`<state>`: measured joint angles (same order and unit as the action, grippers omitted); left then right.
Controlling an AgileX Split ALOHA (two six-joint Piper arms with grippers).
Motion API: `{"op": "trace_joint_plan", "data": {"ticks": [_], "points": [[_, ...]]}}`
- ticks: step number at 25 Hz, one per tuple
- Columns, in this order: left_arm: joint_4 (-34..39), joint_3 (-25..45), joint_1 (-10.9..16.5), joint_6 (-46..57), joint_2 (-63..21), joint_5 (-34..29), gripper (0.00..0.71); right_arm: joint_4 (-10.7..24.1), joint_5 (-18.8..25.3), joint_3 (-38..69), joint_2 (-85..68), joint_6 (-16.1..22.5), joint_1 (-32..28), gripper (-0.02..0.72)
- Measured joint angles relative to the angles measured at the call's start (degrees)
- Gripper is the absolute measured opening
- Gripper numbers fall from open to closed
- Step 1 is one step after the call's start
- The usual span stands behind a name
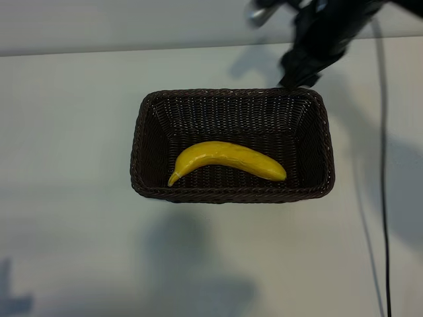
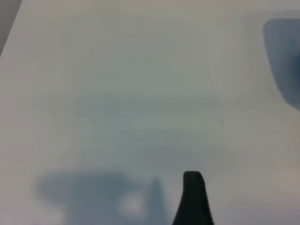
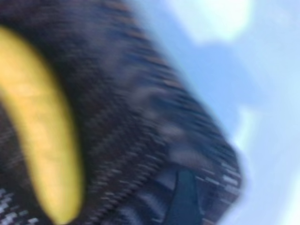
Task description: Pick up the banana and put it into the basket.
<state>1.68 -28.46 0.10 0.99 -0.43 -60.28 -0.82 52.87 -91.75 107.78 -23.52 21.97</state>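
The yellow banana (image 1: 228, 160) lies on the floor of the dark brown wicker basket (image 1: 143, 132), its stem tip towards the basket's left front corner. Nothing touches it. My right gripper (image 1: 299, 71) hangs above the basket's far right corner, open and empty. In the right wrist view the banana (image 3: 40, 140) and the basket weave (image 3: 154, 117) fill the left and middle of the frame, with one dark fingertip (image 3: 185, 197) over the rim. The left arm is outside the exterior view. Its wrist view shows my left gripper (image 2: 154, 215) open over bare table, one fingertip (image 2: 193, 192) in sight.
The basket stands alone in the middle of a pale table (image 1: 66, 231). A black cable (image 1: 383, 198) runs down the right side. Arm shadows fall on the tabletop in front of the basket.
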Motion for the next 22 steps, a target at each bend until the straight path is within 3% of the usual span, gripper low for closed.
{"op": "trace_joint_plan", "data": {"ticks": [6,10,16,22], "points": [[0.0,0.0,0.0,-0.04,0.0,0.0,0.574,0.04,0.97,0.0,0.0,12.81,-11.13,0.607],[0.0,0.0,0.0,-0.04,0.0,0.0,0.574,0.11,4.71,0.0,0.0,19.11,-17.21,0.607],[0.0,0.0,0.0,-0.04,0.0,0.0,0.574,-0.01,15.22,0.0,0.0,19.82,-22.0,0.606],[0.0,0.0,0.0,-0.06,0.0,0.0,0.574,0.82,16.63,0.0,0.0,22.09,-22.9,0.606]]}}
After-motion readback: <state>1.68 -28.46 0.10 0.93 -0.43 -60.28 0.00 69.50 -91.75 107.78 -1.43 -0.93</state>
